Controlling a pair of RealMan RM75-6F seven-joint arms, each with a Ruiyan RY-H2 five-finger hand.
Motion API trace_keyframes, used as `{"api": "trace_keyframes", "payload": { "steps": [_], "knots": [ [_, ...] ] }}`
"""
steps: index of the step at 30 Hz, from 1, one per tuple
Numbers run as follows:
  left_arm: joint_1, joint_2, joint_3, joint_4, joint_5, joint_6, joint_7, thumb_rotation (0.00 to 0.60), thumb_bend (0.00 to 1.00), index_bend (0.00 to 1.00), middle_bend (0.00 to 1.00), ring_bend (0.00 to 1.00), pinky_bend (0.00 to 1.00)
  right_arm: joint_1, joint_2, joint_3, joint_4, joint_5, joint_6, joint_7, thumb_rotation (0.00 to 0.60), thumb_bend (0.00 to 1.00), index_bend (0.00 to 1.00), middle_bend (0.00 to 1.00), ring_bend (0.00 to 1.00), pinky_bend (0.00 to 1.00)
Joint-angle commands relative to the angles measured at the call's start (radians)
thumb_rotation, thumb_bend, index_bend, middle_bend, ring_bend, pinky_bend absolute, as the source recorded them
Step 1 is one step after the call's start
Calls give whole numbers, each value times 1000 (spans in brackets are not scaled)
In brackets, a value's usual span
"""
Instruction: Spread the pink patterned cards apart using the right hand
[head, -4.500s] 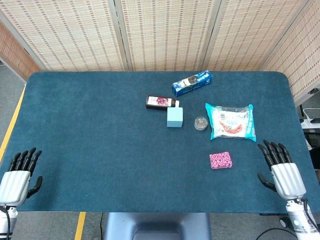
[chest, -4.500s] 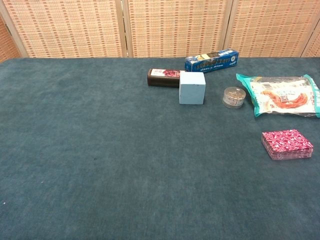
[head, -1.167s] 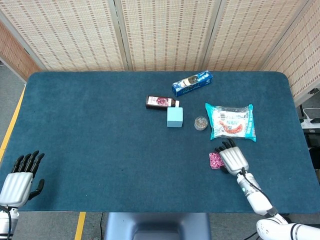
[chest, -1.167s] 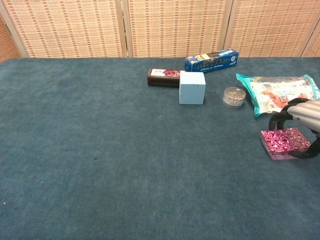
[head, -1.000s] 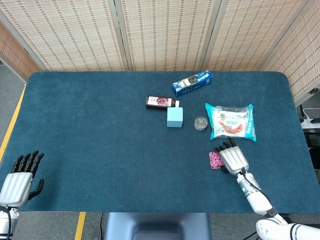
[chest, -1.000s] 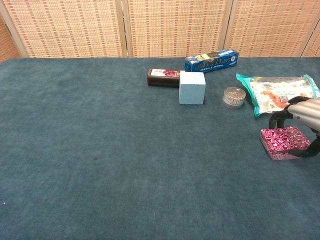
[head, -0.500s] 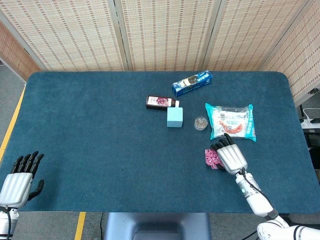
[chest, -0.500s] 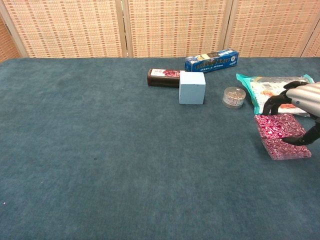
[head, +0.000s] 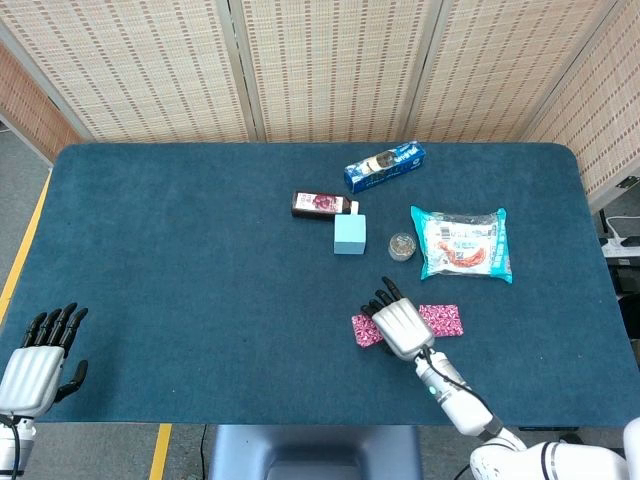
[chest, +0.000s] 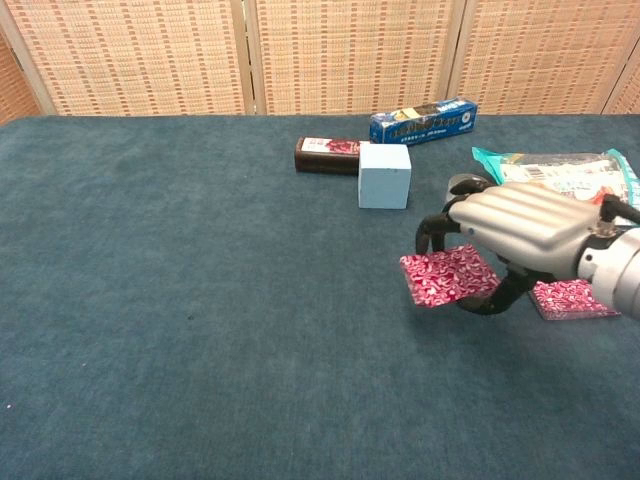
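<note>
Cards (head: 440, 319), pink patterned, are lying in a stack on the desk (head: 180, 260), at 6 o'clock from the snack packet (head: 462, 243). The right hand (head: 400, 325) is gripping a second stack of the cards and carrying it away from the first. The left hand (head: 38, 362) is hovering released, fingers apart, at the desk's 8 o'clock corner.

Looks like a lab/test cell, not a home. Table (head: 180, 280) covered in blue felt, boxed in by woven folding screens (head: 330, 65). Yellow floor tape (head: 22, 262) along the left edge, power strip with cables (head: 628, 241) on the floor at right.
</note>
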Motion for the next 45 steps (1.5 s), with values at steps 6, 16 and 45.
{"api": "trace_keyframes", "payload": {
  "steps": [6, 16, 45],
  "knots": [
    [0, 5, 2, 1, 4, -1, -11, 600, 453, 0, 0, 0, 61, 22, -85, -19, 64, 66, -4, -104, 600, 220, 491, 479, 191, 0],
    [0, 3, 7, -3, 14, -2, -3, 600, 454, 0, 0, 0, 61, 35, -32, -45, 24, 122, -38, -142, 600, 219, 13, 124, 41, 0],
    [-7, -19, 14, -14, 9, -21, 56, 600, 454, 0, 0, 0, 64, -38, 256, -138, 97, 78, -96, 125, 600, 219, 0, 52, 0, 0]
  ]
}}
